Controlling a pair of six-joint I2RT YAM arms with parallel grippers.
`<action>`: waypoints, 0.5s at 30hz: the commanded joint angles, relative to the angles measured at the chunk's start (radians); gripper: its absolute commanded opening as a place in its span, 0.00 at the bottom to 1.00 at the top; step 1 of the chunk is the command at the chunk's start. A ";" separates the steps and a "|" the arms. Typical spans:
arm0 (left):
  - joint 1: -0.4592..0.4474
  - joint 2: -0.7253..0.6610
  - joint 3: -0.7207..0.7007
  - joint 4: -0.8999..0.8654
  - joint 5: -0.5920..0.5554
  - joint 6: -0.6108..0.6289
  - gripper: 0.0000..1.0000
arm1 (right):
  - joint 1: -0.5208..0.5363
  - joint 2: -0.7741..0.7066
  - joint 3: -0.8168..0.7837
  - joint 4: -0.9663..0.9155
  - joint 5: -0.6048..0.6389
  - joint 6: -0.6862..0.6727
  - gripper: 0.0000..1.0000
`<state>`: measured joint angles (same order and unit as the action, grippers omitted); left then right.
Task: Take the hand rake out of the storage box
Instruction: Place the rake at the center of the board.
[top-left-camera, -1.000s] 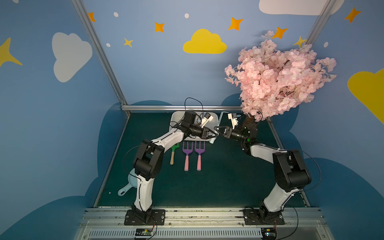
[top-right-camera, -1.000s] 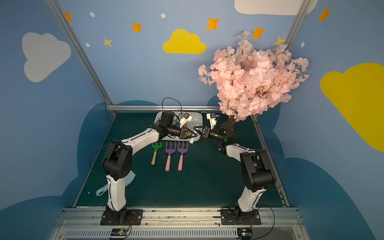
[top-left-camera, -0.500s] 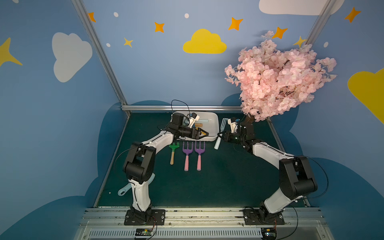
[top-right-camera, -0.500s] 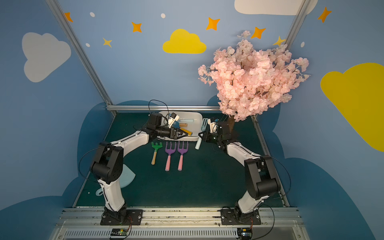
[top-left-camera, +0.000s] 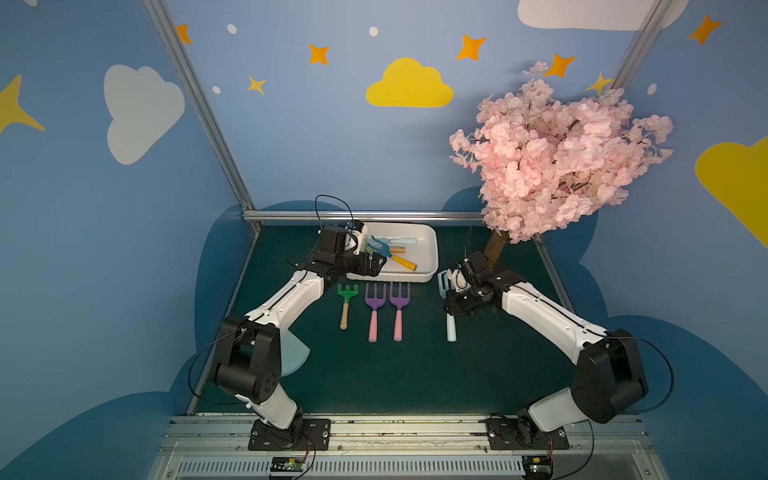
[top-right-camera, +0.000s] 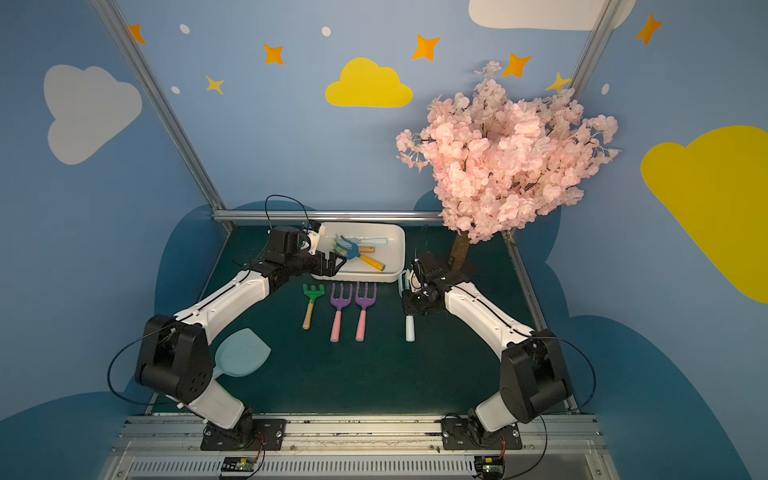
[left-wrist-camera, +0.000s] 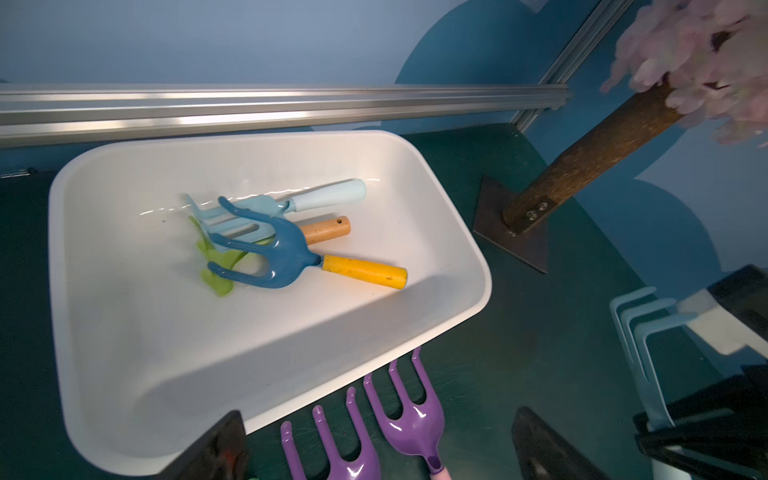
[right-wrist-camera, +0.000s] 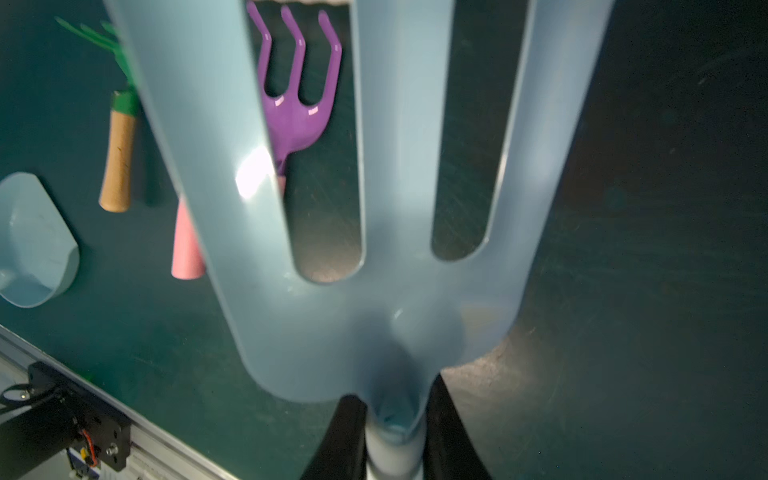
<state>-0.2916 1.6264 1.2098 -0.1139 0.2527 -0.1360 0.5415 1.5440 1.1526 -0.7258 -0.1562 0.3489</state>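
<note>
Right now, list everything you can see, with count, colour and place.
box: one, white, back of table.
dark blue rake: one, yellow handle, in box, on top.
boxed pale rake: one, pale blue, in box.
lime rake: one, wooden handle, in box, underneath.
green rake: one, wooden handle, before box.
purple rakes: two, pink handles, beside green rake.
held rake: one, pale blue, right of purple rakes.
scoop: one, pale blue, by left arm.
tree: one, pink, back right.
left arm: jaws open, at box rim.
right arm: jaws shut on held rake.
</note>
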 joint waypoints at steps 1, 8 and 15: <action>0.003 -0.031 -0.025 -0.008 -0.056 0.034 1.00 | 0.035 0.092 0.076 -0.123 0.031 0.029 0.00; 0.004 -0.039 -0.049 0.018 -0.031 0.042 1.00 | 0.068 0.320 0.219 -0.147 0.015 0.031 0.00; 0.006 -0.034 -0.049 0.015 -0.026 0.059 1.00 | 0.066 0.421 0.270 -0.135 0.001 0.036 0.05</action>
<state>-0.2897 1.6226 1.1656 -0.1104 0.2237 -0.0998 0.6067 1.9457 1.3949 -0.8383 -0.1440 0.3779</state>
